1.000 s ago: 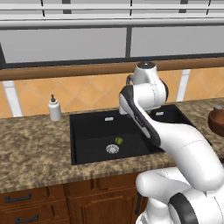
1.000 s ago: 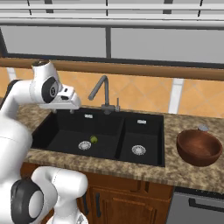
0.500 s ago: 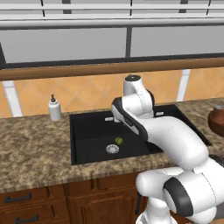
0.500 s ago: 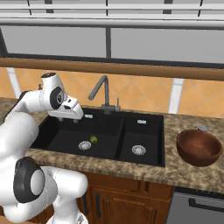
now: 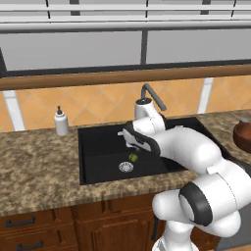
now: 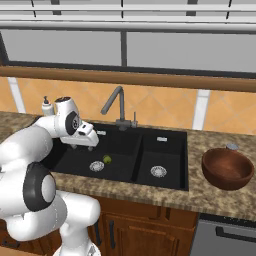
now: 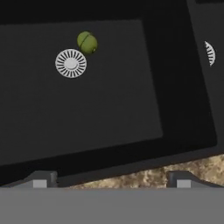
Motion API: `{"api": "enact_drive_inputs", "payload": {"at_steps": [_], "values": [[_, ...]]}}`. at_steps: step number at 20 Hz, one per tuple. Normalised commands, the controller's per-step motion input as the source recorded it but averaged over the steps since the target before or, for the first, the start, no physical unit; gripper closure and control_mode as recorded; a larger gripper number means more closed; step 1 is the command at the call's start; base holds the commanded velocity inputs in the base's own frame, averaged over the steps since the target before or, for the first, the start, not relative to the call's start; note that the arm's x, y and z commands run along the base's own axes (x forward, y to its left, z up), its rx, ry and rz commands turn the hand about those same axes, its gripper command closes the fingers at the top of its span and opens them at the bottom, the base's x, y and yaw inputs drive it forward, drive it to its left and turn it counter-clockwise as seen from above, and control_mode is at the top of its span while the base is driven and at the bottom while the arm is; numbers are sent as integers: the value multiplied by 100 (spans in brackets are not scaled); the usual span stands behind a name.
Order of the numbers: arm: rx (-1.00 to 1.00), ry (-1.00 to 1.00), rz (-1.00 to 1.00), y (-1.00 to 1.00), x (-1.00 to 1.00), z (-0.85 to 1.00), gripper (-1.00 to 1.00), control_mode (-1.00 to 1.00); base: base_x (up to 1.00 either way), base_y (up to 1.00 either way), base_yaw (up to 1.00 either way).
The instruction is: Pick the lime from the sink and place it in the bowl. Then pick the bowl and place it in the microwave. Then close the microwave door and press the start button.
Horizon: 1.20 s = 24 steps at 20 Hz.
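The arm has swung down over the sink [image 6: 165,150], its claw [image 6: 83,145] spread wide and empty. The lime [image 7: 87,42] (beside the drain [image 7: 71,63]) awaits picking.

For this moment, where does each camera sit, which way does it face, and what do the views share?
Left base view: behind the arm's left, looking down at the sink; arm rises lower right.
Right base view: behind its right, same sink, bowl on the counter; arm at left.
Hand view: on the hand above the basin, looking down; two open tool fingertips at the bottom.
Shared: all three show the lime beside the drain.
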Motion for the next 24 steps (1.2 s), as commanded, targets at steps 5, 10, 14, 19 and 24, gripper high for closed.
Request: {"api": "enact_drive_inputs", "payload": {"at_steps": [5,10,14,19,24], "values": [[0,-6,2,-3,1,-46,-100,-100,0,0,0],[0,-10,6,-18,12,-42,-100,-100,0,0,0],[0,-13,3,-17,20,-24,-100,-100,0,0,0],[0,-1,0,0,41,-4,-100,-100,0,0,0],[0,0,0,1,38,-3,-100,-100,0,0,0]]}}
